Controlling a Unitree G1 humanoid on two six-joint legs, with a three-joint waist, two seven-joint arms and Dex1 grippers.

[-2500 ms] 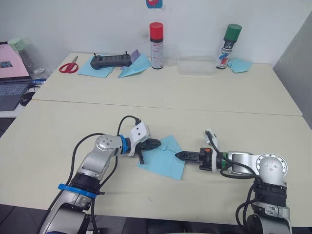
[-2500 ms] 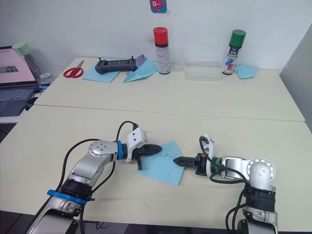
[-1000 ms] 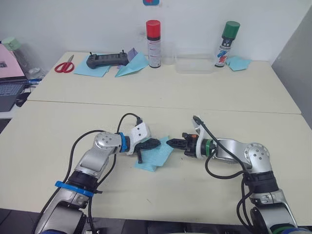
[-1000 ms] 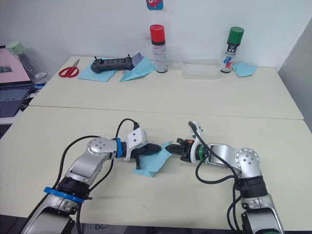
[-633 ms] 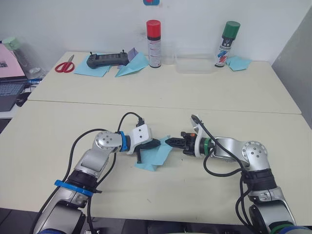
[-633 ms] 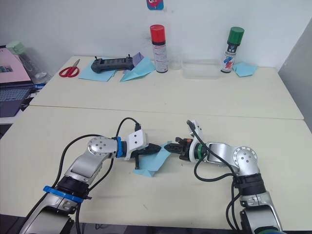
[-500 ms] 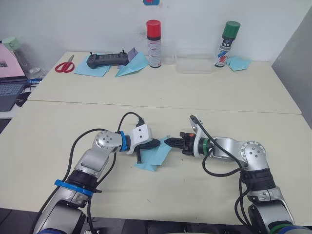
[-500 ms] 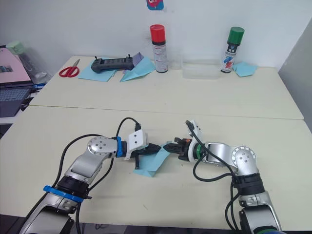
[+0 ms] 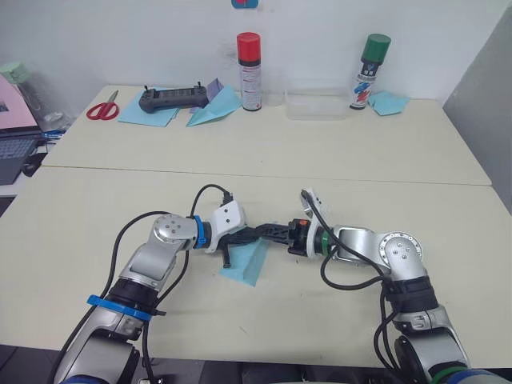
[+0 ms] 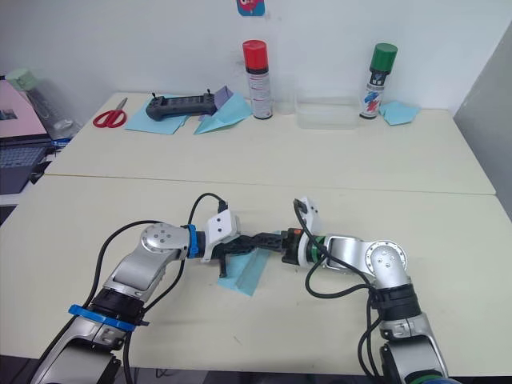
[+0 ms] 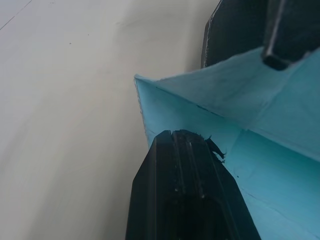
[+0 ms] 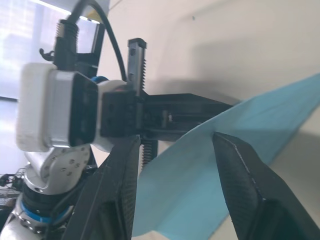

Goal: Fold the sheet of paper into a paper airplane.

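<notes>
Left gripper, reaching in from the left, jaws closed on the folded light-blue sheet of paper, one black finger lying on the paper. Sheet at the middle of the near table, between both grippers, its right flap lifted off the surface. Right gripper, tips almost meeting the left's, jaws parted, astride the raised flap.

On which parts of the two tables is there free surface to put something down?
The near table is bare to either side of the arms. The far table is bare along its front, below the cans. Crowded: the middle, where the left claw and right claw meet over the sheet of paper, and the far table's back edge.
</notes>
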